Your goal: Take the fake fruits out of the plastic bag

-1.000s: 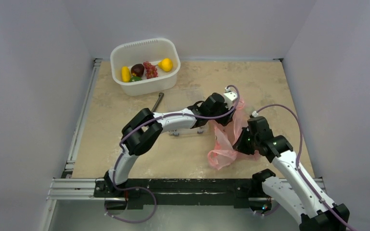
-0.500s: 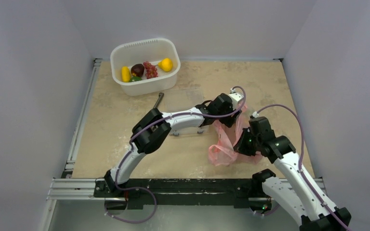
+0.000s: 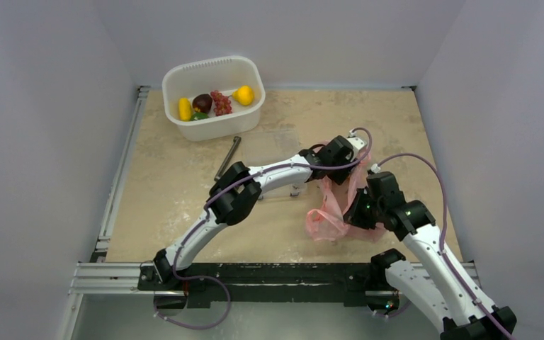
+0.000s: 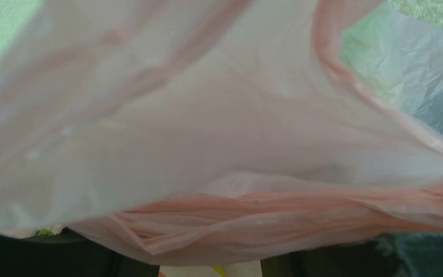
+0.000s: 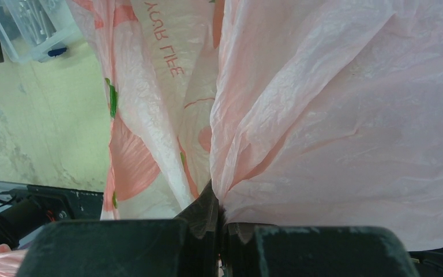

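Observation:
The pink plastic bag [image 3: 328, 218] lies crumpled on the table's right side. My right gripper [image 3: 362, 210] is shut on a bunched fold of it; in the right wrist view its jaws [image 5: 219, 214] pinch the film [image 5: 323, 115]. My left gripper [image 3: 341, 165] sits over the bag's upper part. In the left wrist view the film [image 4: 207, 133] fills the frame and hides the fingertips; the jaws stand apart at the bottom edge [image 4: 209, 269]. No fruit shows inside the bag. Fake fruits lie in the white tub [image 3: 253, 76]: a yellow one [image 3: 184, 108], a red bumpy one [image 3: 220, 103], another yellow one [image 3: 243, 94].
A clear rigid box [image 5: 32, 29] stands just left of the bag, under my left arm. A grey metal rod [image 3: 228, 157] lies on the table below the tub. A black rail runs along the table's near edge [image 3: 255, 273]. Grey walls close in on three sides.
My left arm has stretched further to the right, carrying its gripper over the bag's top. My right gripper has kept its grip and barely moved; the bag has shifted slightly.

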Robot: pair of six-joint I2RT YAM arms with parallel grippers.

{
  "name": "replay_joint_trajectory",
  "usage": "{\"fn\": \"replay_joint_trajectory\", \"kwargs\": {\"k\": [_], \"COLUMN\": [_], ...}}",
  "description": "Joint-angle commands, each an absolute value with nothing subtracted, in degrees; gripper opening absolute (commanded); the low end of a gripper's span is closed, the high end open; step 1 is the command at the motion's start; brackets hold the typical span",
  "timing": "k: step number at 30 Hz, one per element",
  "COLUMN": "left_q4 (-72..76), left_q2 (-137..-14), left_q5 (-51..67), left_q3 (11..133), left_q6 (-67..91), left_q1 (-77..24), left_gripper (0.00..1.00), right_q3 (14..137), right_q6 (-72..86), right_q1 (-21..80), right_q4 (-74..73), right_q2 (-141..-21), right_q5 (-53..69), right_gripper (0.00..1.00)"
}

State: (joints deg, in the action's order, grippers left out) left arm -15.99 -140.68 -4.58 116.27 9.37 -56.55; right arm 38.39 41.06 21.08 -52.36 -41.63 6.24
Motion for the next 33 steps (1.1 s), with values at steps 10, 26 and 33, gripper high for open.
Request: {"fn": "replay_joint_trajectory", "kwargs": {"k": [10,26,33], "left_q4": [-20.4,-13.7,-16.5], "left_q2": [-138.7,-130.6,-122.1], "left_q5": [-10.4,-13.6,0.4], "left_q3": [115.7,109.3,105.9], "left_q6": [2.5,-2.6,5.1], "left_q1": [-57.0,-59.6,-58.8], "left_gripper": [0.46,0.03,0.00], "right_q3": [41.3,40.1,37.4], "right_q6": [40.1,41.5,42.9], "right_q1": [21.2,21.3,21.2], "right_q4": [-51.4,-49.6,-43.1], "right_q2": [-42.4,-42.3,-45.8], "right_q5": [8.3,4.9,1.9], "right_gripper": [0.00,0.00,0.00]}}
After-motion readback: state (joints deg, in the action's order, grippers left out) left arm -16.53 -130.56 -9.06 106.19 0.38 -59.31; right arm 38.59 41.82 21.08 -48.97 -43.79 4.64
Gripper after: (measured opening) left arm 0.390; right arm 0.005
